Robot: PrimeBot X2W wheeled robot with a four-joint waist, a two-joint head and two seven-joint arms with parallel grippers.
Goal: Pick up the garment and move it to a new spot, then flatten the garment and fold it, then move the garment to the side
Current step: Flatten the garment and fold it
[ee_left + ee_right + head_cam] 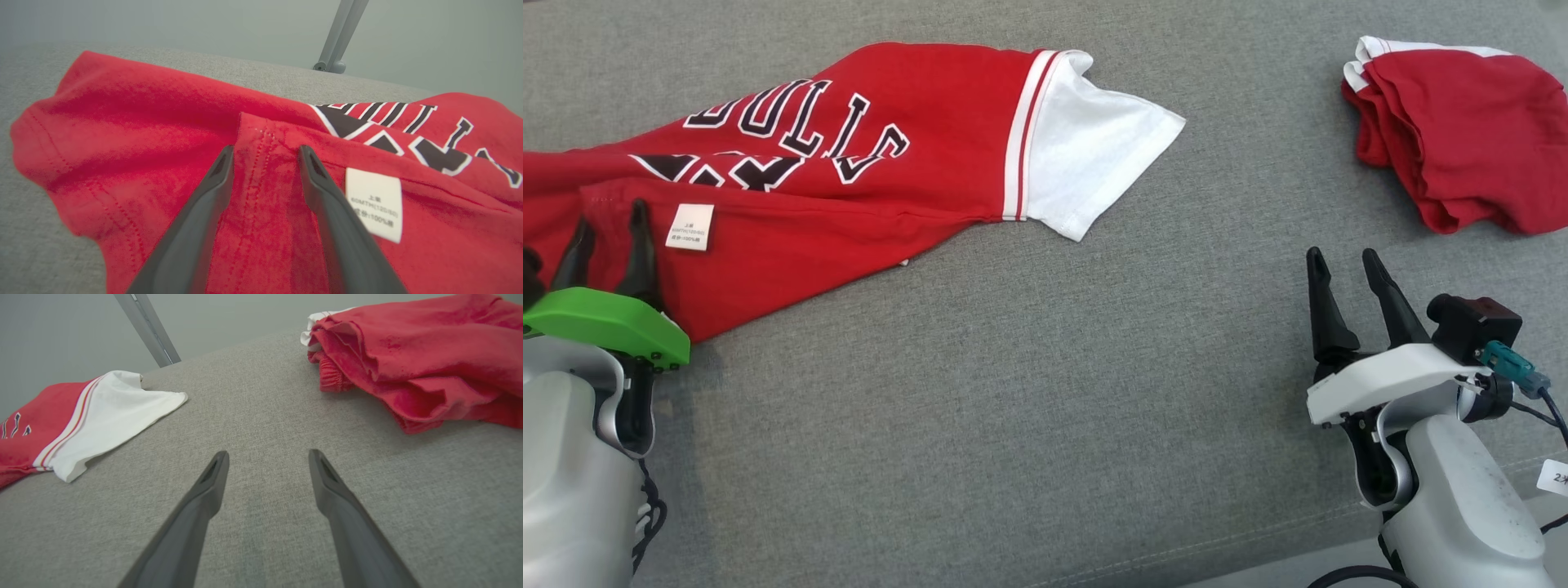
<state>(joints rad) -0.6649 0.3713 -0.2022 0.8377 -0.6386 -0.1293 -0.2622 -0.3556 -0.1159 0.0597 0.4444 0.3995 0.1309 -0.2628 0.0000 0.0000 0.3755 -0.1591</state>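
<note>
Grey fabric surface (1045,392) under garment (809,204), pale wall (204,24)

A grey woven cushion (1045,408) carries 2 garments, well apart. At the left, a red jersey (915,196) lies spread but rumpled, its near part folded over so a white label (689,226) faces up. Black letters edged in white run across it. Its white sleeve (1094,155), set off by red and white stripes, lies flat, pointing towards the middle. At the far right sits a crumpled red bundle (1462,139) with a white trim at its far corner. Bare cushion lies between them.
</note>
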